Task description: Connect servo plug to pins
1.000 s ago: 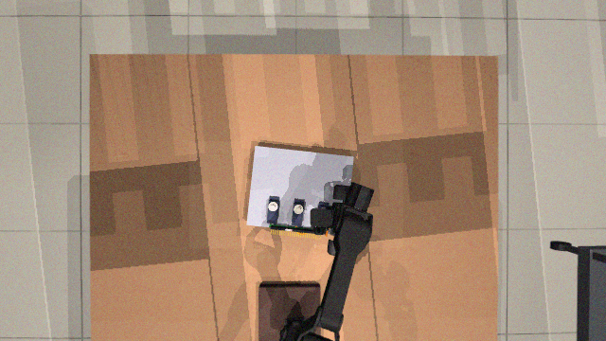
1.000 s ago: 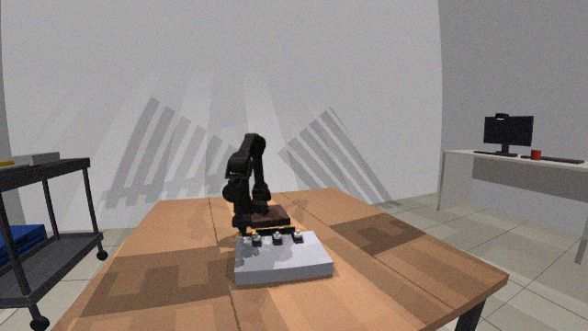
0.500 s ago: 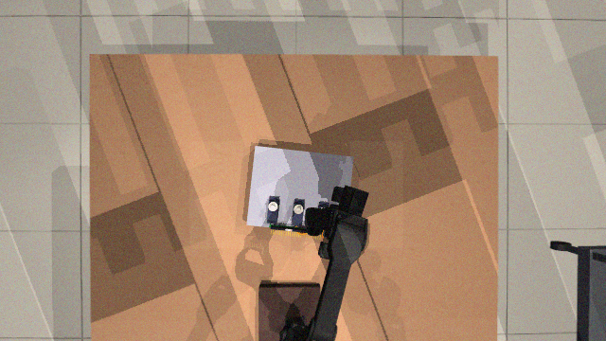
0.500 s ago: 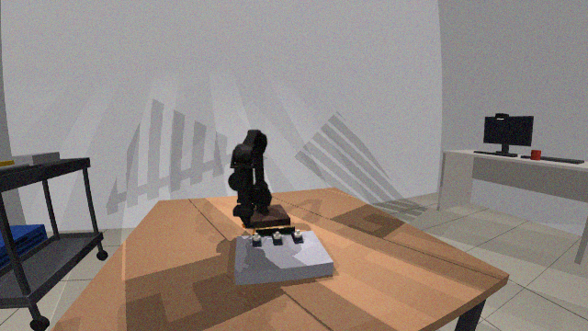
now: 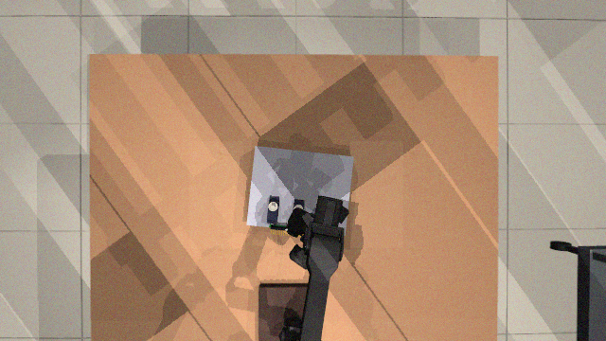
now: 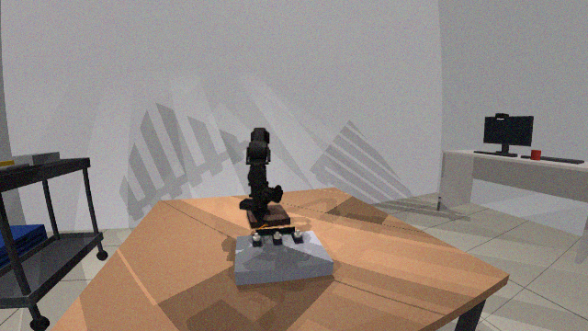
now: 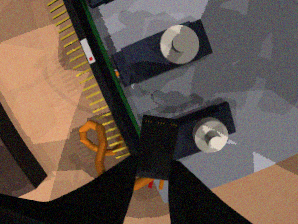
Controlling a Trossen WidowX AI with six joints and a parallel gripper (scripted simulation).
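Note:
My gripper [image 7: 153, 164] [image 5: 300, 240] is shut on the black plug [image 7: 157, 142]. Small gold marks show along the plug's far edge; orange and red wires leave its rear between the fingers. An orange lead [image 7: 92, 131] loops beside the pins. The blue-grey holder [image 5: 303, 166] [image 6: 285, 271] [image 7: 260, 85] carries servo motors [image 5: 273, 206] [image 6: 277, 236] [image 7: 179, 44]. The pin row [image 7: 89, 91] [image 5: 279, 232] sticks out from its edge. A whitish band [image 7: 86, 47] with a red dot [image 7: 91, 59] marks pins farther along. In the wrist view the plug overlaps the row's lower end and sits askew to it.
The dark base plate [image 5: 279, 303] [image 6: 277, 215] of the arm lies on the wooden table [image 5: 426, 213] [image 6: 390, 253]. A second servo disc [image 7: 211, 135] stands just right of the plug. A cart [image 6: 46, 172] and a desk with a monitor [image 6: 508, 131] stand away from the table.

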